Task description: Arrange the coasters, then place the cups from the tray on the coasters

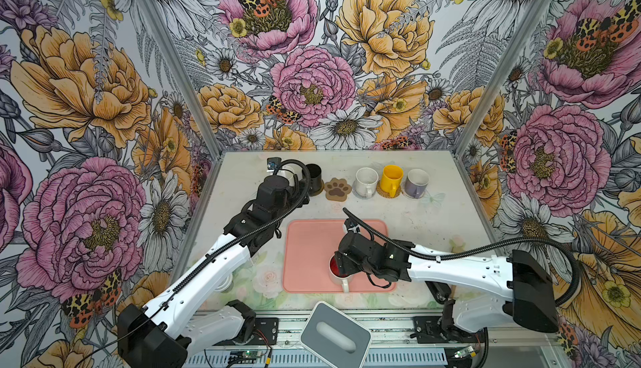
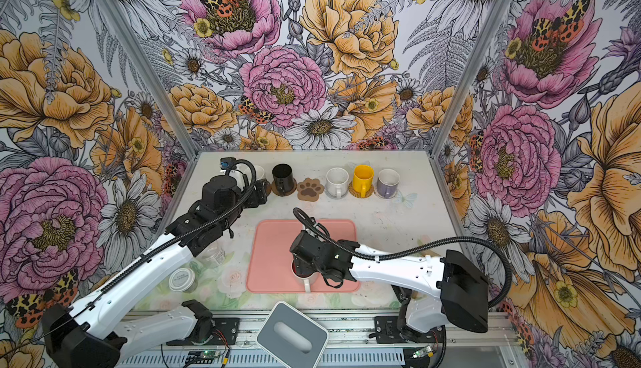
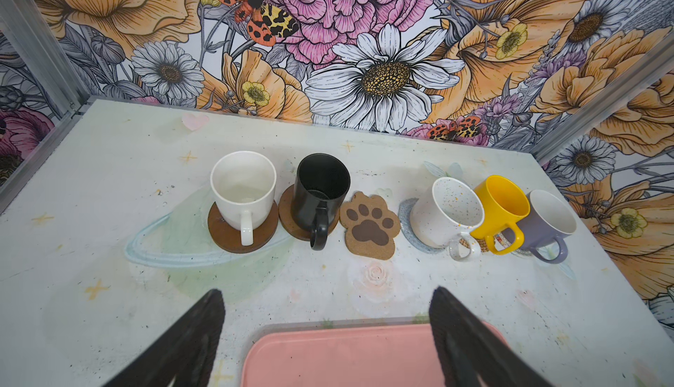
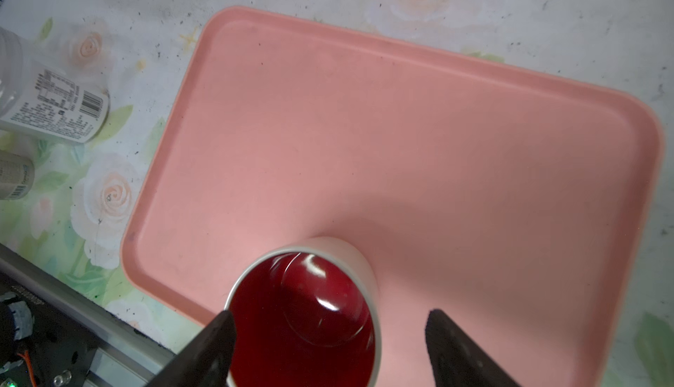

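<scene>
Near: red-lined cup alone on tray, by front rim. Right gripper jaws spread, straddling cup, not yet clamped; likely lining up grasp.
Far: left gripper jaws released, empty, clear of row. Paw coaster, bare between black cup and speckled cup, awaits it.

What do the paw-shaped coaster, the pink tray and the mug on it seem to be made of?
Paw coaster: probably cork, grainy speckled matte surface. Tray: likely plastic or silicone, smooth, matte. Mug: seemingly glazed ceramic, bright highlights inside its red interior.
</scene>
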Controlling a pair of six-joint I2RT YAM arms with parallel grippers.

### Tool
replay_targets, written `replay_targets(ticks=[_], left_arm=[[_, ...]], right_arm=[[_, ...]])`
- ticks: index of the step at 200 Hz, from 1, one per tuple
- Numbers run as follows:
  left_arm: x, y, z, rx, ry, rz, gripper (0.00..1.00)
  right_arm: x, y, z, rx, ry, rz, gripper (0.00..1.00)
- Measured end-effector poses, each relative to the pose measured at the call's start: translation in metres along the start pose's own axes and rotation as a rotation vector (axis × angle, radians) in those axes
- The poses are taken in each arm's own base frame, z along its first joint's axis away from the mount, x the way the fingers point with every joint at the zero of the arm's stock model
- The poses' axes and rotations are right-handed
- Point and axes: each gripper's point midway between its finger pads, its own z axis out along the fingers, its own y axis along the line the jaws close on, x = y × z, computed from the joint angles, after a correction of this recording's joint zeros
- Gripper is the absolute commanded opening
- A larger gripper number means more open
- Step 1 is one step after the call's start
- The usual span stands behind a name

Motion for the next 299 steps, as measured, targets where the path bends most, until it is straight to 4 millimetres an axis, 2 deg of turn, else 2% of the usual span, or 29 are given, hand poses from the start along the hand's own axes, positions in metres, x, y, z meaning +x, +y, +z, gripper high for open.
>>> replay_targets(ticks=[32,140,228,299], left_arm=[[-0.003,0.004,-0.002,-0.005,-0.010,-0.009,0.89],[-0.002,0.007,-0.003,-0.008,-0.009,-0.027,0.90],[-0.003,0.007,-0.005,-0.006,-0.014,-0.029,0.90],[0.001,0.008,-0.004,-0.009,-0.006,-0.027,0.90]], right_arm=[[0.017,0.006,0.006,-0.003,0.052,-0.001,0.84],[0.042,0.012,0.006,-0.010,0.095,0.000,0.84],[0.041,0.012,0.004,-0.003,0.081,0.009,0.84],[0.035,0.013,-0.011,-0.029,0.027,0.009,0.83]])
